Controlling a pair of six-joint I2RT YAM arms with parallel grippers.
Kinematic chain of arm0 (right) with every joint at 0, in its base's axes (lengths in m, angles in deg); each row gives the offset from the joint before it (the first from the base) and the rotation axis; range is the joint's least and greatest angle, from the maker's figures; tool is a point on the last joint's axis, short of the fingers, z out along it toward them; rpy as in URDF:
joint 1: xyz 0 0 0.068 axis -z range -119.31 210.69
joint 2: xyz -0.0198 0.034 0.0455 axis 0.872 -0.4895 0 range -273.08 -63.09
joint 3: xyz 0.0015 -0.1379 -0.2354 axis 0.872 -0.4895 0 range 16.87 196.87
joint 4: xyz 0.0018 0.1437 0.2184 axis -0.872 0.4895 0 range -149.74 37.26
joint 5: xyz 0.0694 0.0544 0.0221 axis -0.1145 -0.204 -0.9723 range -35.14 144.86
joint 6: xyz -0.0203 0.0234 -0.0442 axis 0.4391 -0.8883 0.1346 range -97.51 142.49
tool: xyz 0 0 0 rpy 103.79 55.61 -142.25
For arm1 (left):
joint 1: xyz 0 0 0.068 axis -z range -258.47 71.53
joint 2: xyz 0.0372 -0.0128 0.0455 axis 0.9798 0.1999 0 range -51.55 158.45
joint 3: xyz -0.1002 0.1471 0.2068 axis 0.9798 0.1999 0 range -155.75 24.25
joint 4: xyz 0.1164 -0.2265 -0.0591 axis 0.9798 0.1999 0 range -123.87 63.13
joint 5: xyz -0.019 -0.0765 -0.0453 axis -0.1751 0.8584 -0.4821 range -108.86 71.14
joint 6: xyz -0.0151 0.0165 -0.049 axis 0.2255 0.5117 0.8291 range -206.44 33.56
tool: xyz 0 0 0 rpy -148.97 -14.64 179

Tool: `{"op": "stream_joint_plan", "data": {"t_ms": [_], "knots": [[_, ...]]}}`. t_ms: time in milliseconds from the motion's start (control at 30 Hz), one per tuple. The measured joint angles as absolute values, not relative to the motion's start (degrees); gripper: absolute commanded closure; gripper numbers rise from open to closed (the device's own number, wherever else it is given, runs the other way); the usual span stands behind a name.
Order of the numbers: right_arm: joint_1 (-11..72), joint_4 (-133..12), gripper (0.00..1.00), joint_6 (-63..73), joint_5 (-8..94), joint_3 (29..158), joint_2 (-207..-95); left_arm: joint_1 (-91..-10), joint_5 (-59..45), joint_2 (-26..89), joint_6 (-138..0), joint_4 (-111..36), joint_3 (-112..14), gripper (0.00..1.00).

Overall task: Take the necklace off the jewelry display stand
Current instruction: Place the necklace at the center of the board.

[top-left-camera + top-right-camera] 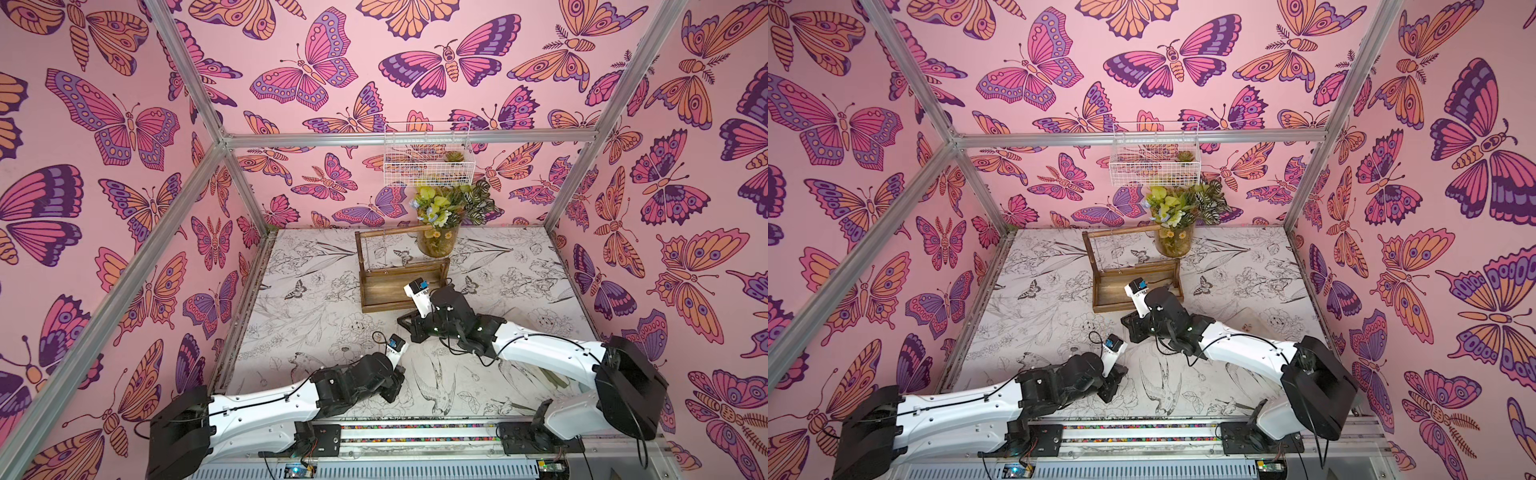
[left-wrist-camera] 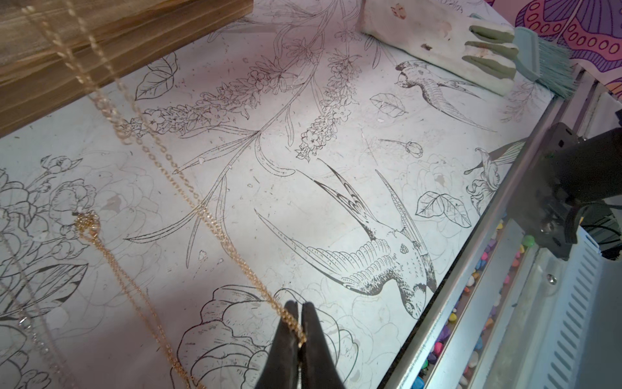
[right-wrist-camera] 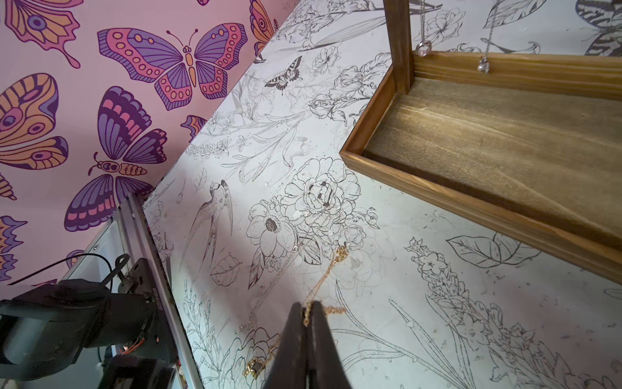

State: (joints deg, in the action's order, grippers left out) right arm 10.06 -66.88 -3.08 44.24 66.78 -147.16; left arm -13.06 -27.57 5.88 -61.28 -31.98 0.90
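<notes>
The thin gold necklace point(image 2: 202, 208) is pinched in both grippers. My left gripper point(image 2: 299, 304) is shut on one strand of the chain, which runs taut away from the jaws. My right gripper point(image 3: 307, 304) is shut on another part of the necklace point(image 3: 324, 276), and a square gold pendant point(image 3: 254, 367) lies on the table beside it. The brown wooden jewelry display stand point(image 1: 384, 291) point(image 3: 471, 144) stands just behind both wrists. Whether the chain still touches the stand cannot be told. In the top views the chain is too fine to see.
Two silver pendants point(image 3: 484, 65) hang inside the stand's frame. A glass vase of flowers point(image 1: 438, 245) stands behind the stand, under a white wire basket point(image 1: 428, 160) on the back rail. A white dustpan with a teal brush point(image 2: 471, 50) lies to the right.
</notes>
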Motion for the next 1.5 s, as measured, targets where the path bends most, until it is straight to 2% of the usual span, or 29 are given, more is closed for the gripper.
{"op": "stream_joint_plan", "data": {"t_ms": [1500], "knots": [[9.6, -71.6, 1.0, -3.1, 46.9, 65.5, -160.9, -8.9, -29.4, 16.6, -52.3, -32.6, 2.5, 1.0]]}}
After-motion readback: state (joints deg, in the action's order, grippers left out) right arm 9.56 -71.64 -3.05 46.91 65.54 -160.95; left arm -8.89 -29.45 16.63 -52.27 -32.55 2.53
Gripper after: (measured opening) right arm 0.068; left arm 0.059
